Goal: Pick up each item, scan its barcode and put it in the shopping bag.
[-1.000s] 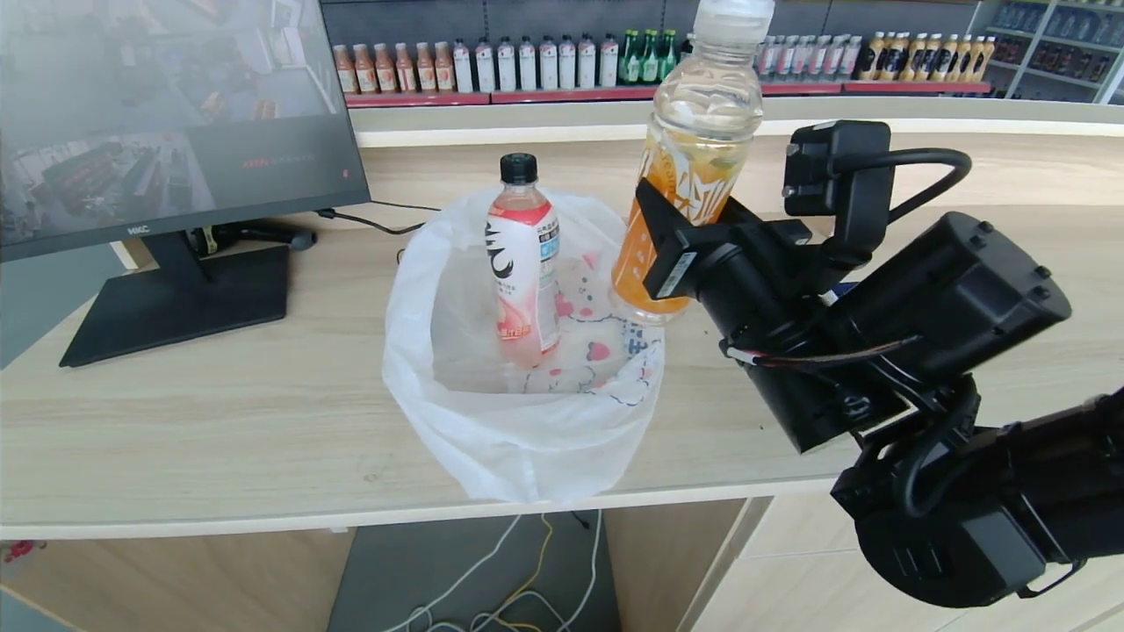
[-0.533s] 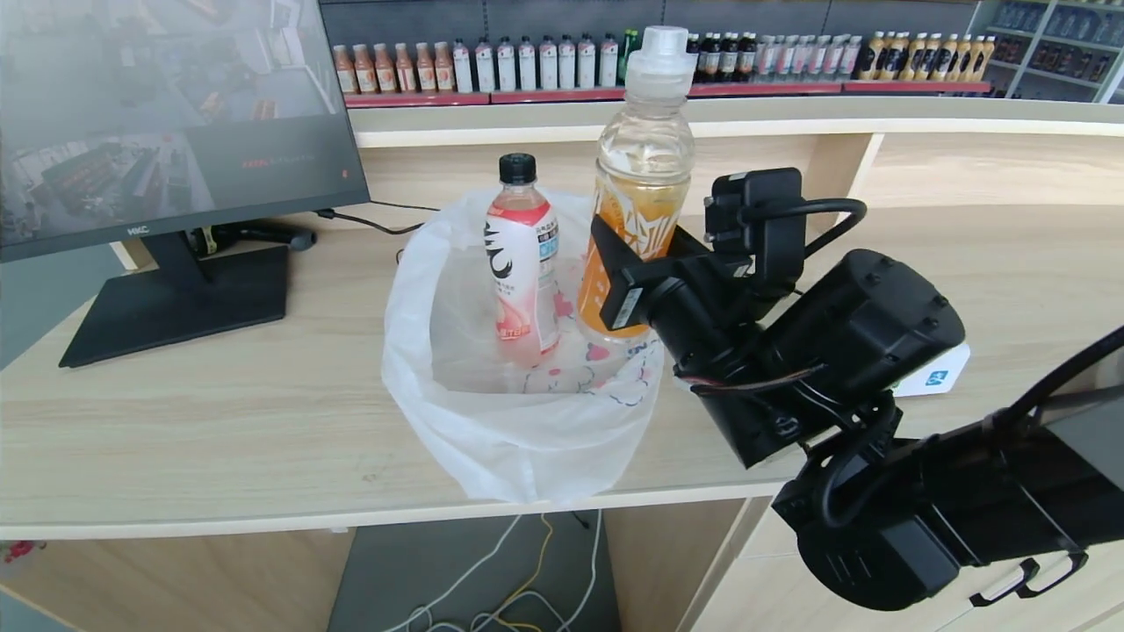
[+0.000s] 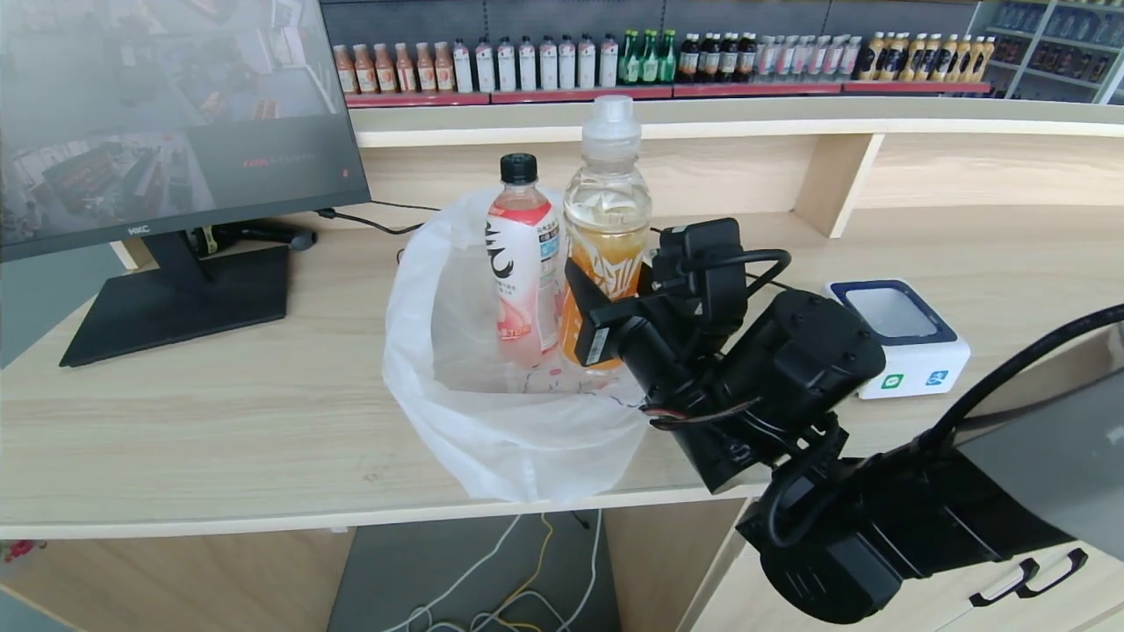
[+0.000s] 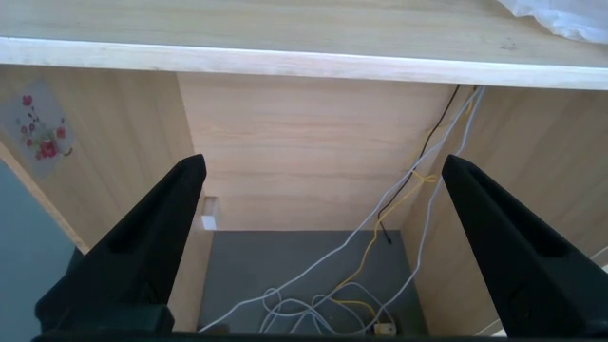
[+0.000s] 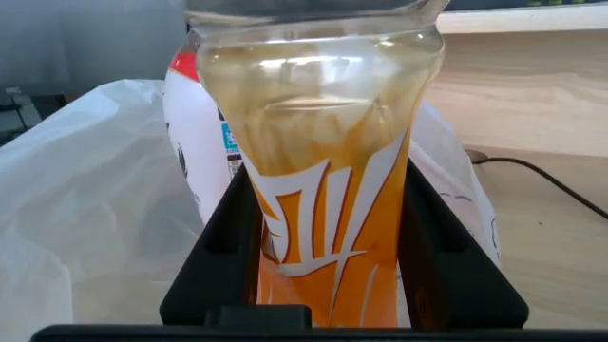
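**Right claw** (image 3: 615, 307) (image 5: 332, 256): jaws pressed against both sides of a clear plastic bottle of orange drink with a white cap (image 3: 606, 219) (image 5: 328, 171). They pinch it upright at its labelled lower half.

**Below and ahead of the claw:** the white translucent plastic shopping bag (image 3: 518, 439) (image 5: 76, 190). The held bottle's base is inside the bag's mouth. Whether the base rests on the bag's floor cannot be told.

**Just left of the claw:** a pink-and-white labelled bottle with a black cap (image 3: 524, 263) (image 5: 195, 142) stands upright in the bag, close beside the held bottle.

**Right of the claw, past its wrist:** a white box scanner with a blue-rimmed window (image 3: 896, 338) sits on the pale wooden counter (image 3: 219, 421).

**Left claw** (image 4: 328, 237): jaws spread, holding nothing. It hangs above the level of the counter's edge, facing loose cables (image 4: 380, 256).

**Progress, as judged:** one bottle is bagged. The second is at the bag but not yet let go, so lowering and release remain. Whether its barcode has been read cannot be told.
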Tool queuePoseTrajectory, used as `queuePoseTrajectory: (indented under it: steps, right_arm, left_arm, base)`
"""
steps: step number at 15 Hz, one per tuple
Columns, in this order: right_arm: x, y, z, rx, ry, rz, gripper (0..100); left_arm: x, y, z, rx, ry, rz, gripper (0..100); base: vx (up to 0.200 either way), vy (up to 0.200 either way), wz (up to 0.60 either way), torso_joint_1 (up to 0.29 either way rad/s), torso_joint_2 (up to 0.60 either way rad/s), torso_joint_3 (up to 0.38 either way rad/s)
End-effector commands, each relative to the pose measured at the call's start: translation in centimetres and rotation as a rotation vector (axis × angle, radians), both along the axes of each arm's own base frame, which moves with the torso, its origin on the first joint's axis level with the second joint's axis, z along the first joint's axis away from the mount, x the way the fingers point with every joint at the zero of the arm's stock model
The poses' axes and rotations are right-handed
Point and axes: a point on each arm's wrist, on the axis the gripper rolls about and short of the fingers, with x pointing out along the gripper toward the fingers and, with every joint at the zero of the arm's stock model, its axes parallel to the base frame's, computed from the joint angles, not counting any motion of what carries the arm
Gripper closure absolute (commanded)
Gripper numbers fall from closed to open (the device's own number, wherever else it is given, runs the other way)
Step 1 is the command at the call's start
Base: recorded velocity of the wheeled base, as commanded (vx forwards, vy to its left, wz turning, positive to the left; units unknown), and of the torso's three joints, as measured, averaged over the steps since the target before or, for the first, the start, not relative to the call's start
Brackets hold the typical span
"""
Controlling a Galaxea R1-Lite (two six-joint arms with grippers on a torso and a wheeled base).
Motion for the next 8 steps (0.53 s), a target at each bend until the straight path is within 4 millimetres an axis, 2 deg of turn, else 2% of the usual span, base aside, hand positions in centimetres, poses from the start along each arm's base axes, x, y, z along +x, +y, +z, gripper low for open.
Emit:
queuePoseTrajectory:
  steps: [1, 5, 8]
  right_arm:
    - [0.4, 0.1, -0.6, -0.011, 0.011, -0.006, 100]
    - [1.6, -0.6, -0.4, -0.018, -0.008, -0.05, 100]
    - [1.7, -0.6, -0.6, -0.027, -0.007, -0.054, 100]
  left_arm:
    - [0.0, 0.0, 0.0, 0.0, 0.0, 0.0, 0]
    - [0.0, 0.0, 0.0, 0.0, 0.0, 0.0, 0]
    - [0.0, 0.0, 0.0, 0.0, 0.0, 0.0, 0]
  base:
    - [0.0, 0.0, 0.0, 0.0, 0.0, 0.0]
    - [0.0, 0.0, 0.0, 0.0, 0.0, 0.0]
    - [0.0, 0.0, 0.0, 0.0, 0.0, 0.0]
